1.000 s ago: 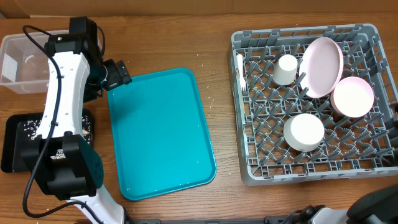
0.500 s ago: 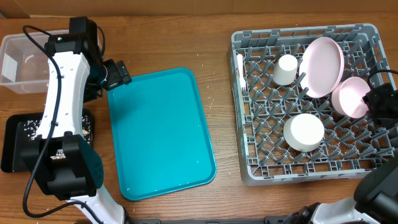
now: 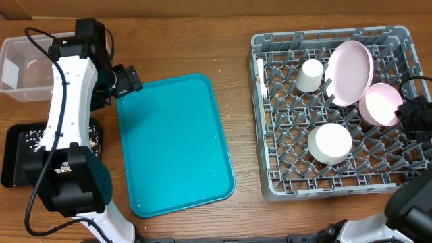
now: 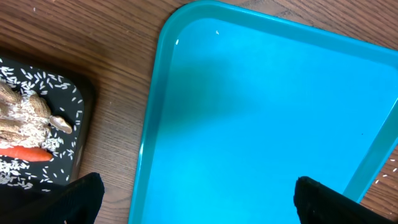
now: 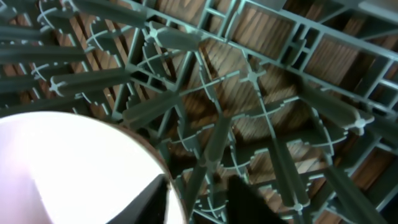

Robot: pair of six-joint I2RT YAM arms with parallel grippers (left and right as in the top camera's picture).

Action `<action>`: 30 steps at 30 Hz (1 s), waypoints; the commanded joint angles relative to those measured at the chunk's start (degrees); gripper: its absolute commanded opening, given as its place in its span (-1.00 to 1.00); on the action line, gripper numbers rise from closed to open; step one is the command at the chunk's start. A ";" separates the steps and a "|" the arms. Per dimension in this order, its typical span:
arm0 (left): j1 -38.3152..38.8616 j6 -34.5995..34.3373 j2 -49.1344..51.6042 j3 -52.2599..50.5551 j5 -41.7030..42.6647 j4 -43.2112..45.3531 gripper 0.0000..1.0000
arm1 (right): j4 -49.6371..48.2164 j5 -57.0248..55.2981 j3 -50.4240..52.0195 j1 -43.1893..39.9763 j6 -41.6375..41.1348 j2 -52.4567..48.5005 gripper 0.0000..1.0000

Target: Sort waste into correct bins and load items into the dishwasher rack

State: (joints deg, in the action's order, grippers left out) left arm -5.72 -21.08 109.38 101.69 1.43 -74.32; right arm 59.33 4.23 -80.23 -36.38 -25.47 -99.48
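overhead: pink plate (image 3: 349,71) in rack (image 3: 337,190)

2 bowls (image 3: 330,143) (image 3: 382,104); 2 bins (image 3: 20,74) (image 3: 13,156); 1 ea.: plate (image 3: 349,71), cup (image 3: 310,75), fork (image 3: 260,74), rack (image 3: 337,187), teal tray (image 3: 175,148)

The right gripper (image 3: 404,112) has come in at the dishwasher rack's (image 3: 331,32) 3 o'clock edge, and the pink bowl (image 3: 376,102) beside it now tilts.
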 commanded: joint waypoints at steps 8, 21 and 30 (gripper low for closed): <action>0.15 -0.81 -1.09 1.07 -0.37 0.02 1.00 | 0.37 2.27 0.00 -0.11 -0.07 -0.02 -0.92; 0.15 -0.81 -1.09 1.07 -0.37 0.02 0.99 | 7.98 4.61 -1.09 0.42 0.79 3.17 -0.64; 0.15 -0.81 -1.09 1.07 -0.37 0.02 1.00 | 2.12 4.48 4.22 2.12 1.11 2.29 0.52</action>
State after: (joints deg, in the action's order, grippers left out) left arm -5.72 -21.08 109.38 101.69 1.43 -74.35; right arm 63.02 8.64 -77.95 -34.76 -24.21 -97.89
